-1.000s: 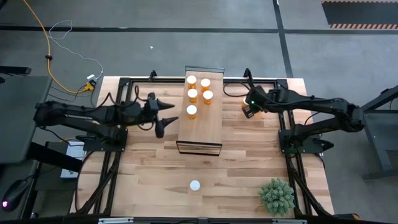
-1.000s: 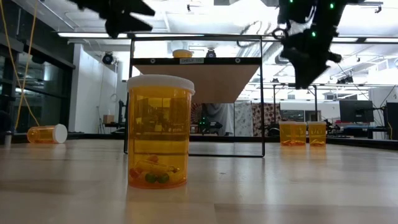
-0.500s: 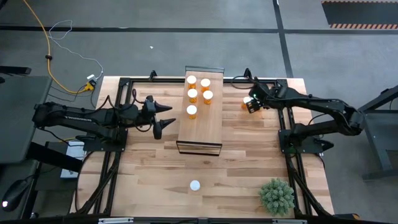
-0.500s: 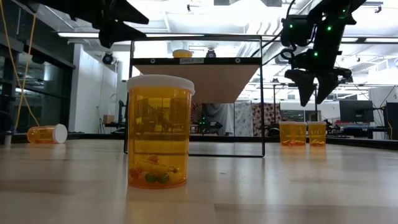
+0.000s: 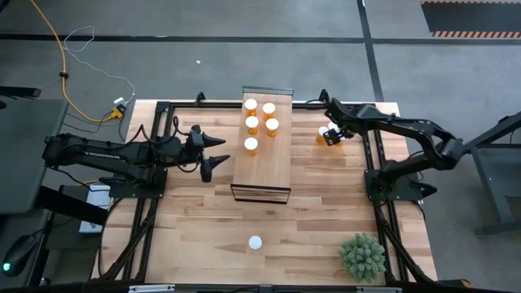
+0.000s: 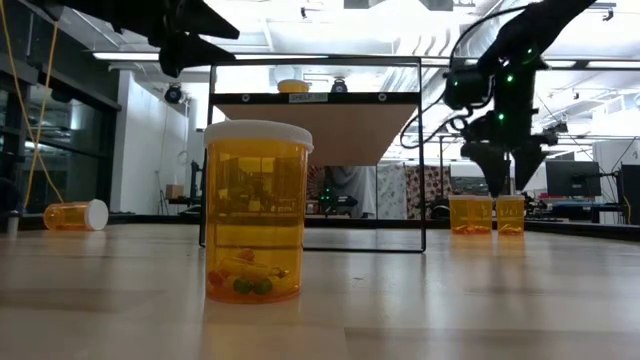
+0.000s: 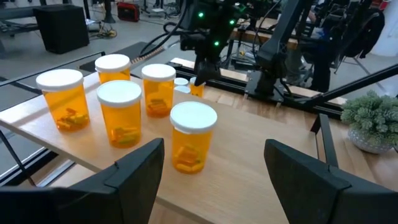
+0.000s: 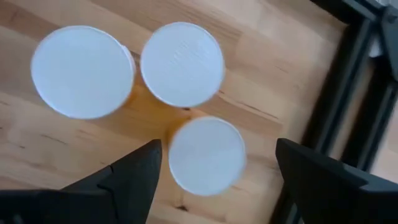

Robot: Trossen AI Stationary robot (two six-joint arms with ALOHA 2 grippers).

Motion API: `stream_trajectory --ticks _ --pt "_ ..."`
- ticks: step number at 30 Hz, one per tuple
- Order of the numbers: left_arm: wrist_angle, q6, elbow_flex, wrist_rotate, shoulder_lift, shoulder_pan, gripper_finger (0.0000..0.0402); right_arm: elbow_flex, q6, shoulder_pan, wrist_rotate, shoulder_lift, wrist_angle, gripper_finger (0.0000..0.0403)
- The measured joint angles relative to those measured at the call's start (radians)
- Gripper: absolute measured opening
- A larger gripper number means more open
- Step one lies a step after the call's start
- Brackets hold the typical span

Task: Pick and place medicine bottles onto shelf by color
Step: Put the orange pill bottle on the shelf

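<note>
Five orange medicine bottles (image 5: 259, 124) with white caps stand on the far end of the light-wood shelf (image 5: 262, 167). Three more bottles (image 8: 181, 62) stand close together on the table, right of the shelf. My right gripper (image 8: 217, 149) hangs over them, open and pointing down, with a finger on either side of one cap (image 8: 206, 155) and not touching it. In the low view this gripper (image 6: 505, 168) is just above the bottles (image 6: 470, 213). My left gripper (image 5: 212, 155) hovers open at the shelf's left side, facing the shelf bottles (image 7: 193, 134).
One bottle (image 6: 258, 210) stands alone near the table's front edge (image 5: 256, 242). Another (image 6: 75, 214) lies on its side at the left. A small green plant (image 5: 362, 256) sits at the near right corner. Dark frame rails (image 5: 373, 175) run along both table sides.
My right gripper has gone down toward the group of bottles right of the shelf, shifted a little toward the far edge, tipped to point straight down, and opened. The bottles have stayed in place.
</note>
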Motion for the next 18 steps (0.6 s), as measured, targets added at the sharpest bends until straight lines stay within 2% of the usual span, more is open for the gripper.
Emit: stream_trajectory --ticks 3,10,18 --pt "0.000 0.000 0.000 0.000 0.000 0.000 0.0268 0.000 -0.040 -0.012 -0.029 0.036 0.024 0.0307" --pt "0.000 0.000 0.000 0.000 0.000 0.000 0.0268 0.000 -0.076 -0.034 -0.018 0.115 0.024 0.0307" --pt "0.000 0.000 0.000 0.000 0.000 0.000 0.0268 0.000 -0.105 -0.034 -0.018 0.142 0.034 0.0307"
